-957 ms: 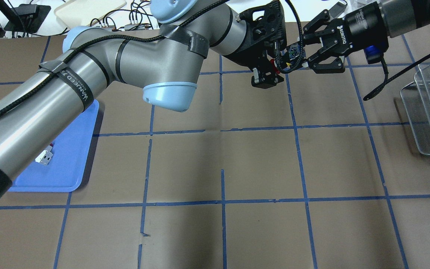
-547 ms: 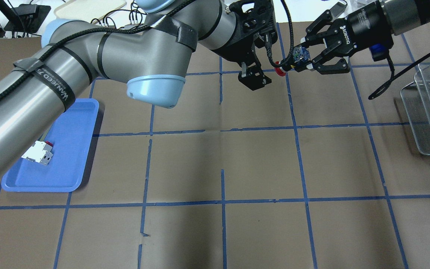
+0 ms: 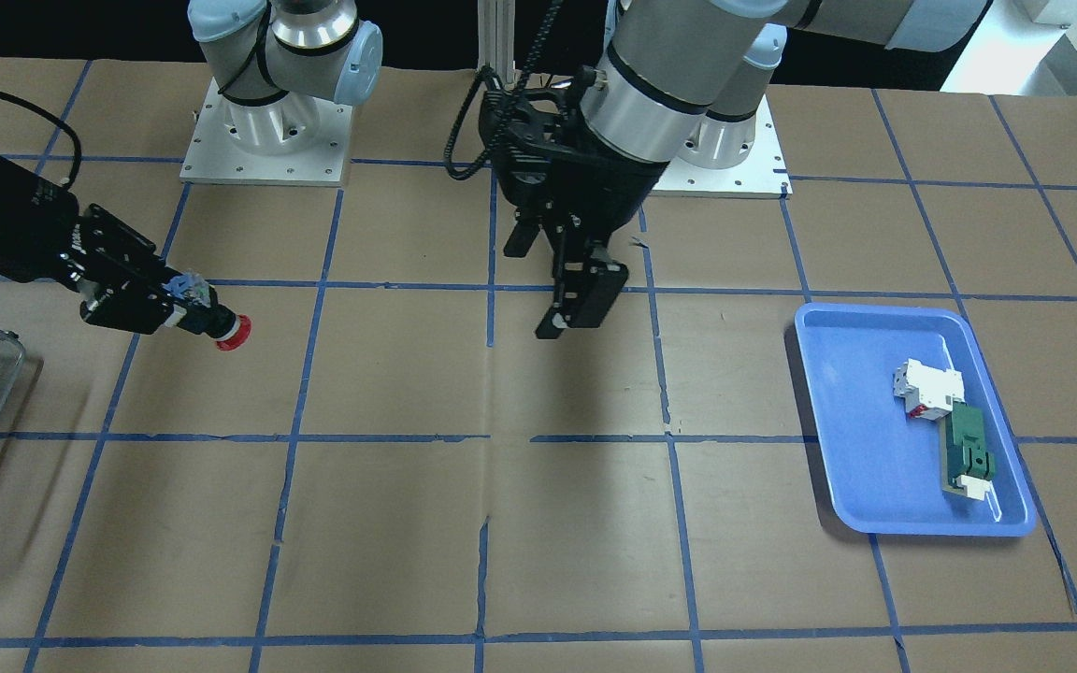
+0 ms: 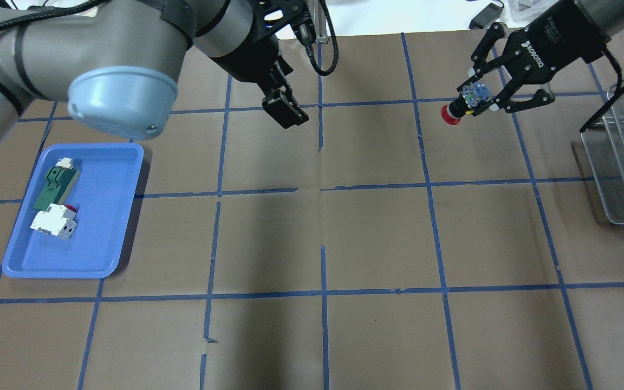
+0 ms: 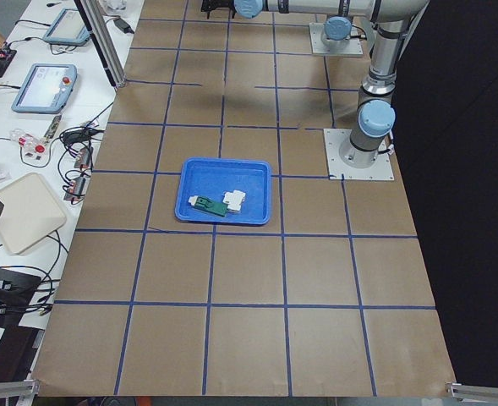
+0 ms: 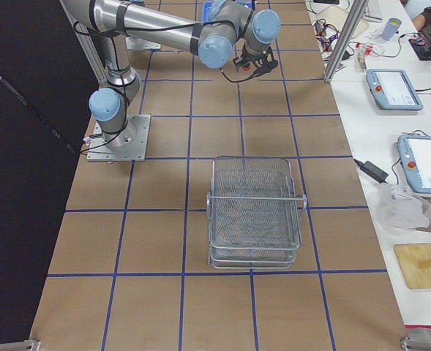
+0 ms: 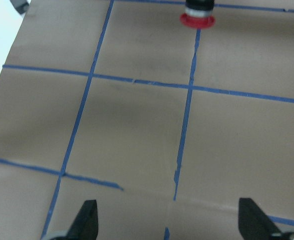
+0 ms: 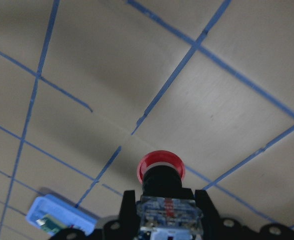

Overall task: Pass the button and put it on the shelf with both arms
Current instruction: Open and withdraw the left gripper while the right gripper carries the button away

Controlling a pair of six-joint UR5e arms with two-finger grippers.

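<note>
The button (image 4: 455, 110), with a red cap, black body and clear contact block, is held tilted, cap slanting down, above the table by my right gripper (image 4: 477, 100), which is shut on its contact block. It also shows in the front view (image 3: 221, 325) and the right wrist view (image 8: 161, 172), cap pointing away from the gripper (image 8: 165, 210). My left gripper (image 4: 285, 108) is open and empty, well to the left of the button; its wrist view shows both fingertips (image 7: 87, 220) spread and the red cap (image 7: 197, 17) far ahead. The wire shelf (image 4: 623, 162) stands at the right edge.
A blue tray (image 4: 101, 216) at the left holds a white-and-red breaker block (image 4: 52, 223) and a flat green-and-white part (image 4: 52, 184). The shelf also shows in the right exterior view (image 6: 253, 212). Brown table surface with blue tape grid lies between the arms.
The left gripper drew back from the button to the left, uncovering the tray. The right gripper, shut on the button, carried it to the right.
</note>
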